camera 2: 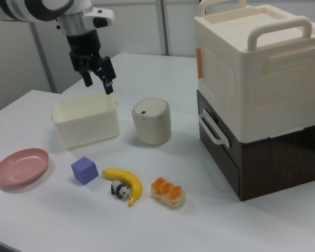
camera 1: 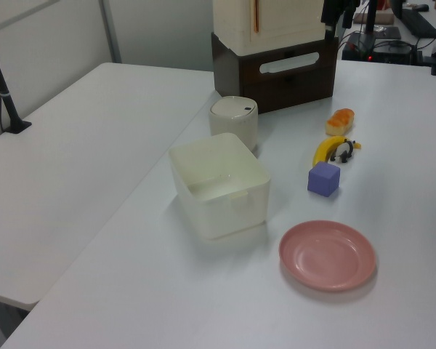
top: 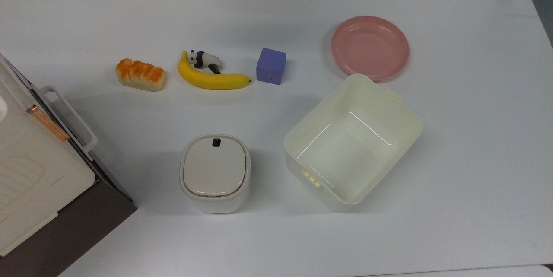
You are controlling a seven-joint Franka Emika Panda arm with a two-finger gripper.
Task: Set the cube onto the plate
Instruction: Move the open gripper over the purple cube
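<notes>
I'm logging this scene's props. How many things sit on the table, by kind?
Toy food (banana, bread): 2
Panda: 1
Cube: 1
Plate: 1
Tub: 1
Lidded bin: 1
Stacked box unit: 1
Total: 8

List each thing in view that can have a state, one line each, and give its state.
hand: open, empty, raised above the table
cube: on the table, not on the plate
plate: empty, upright
tub: open, empty
bin: lid shut
banana: lying flat, panda against it
panda: resting beside the banana
bread: lying flat
</notes>
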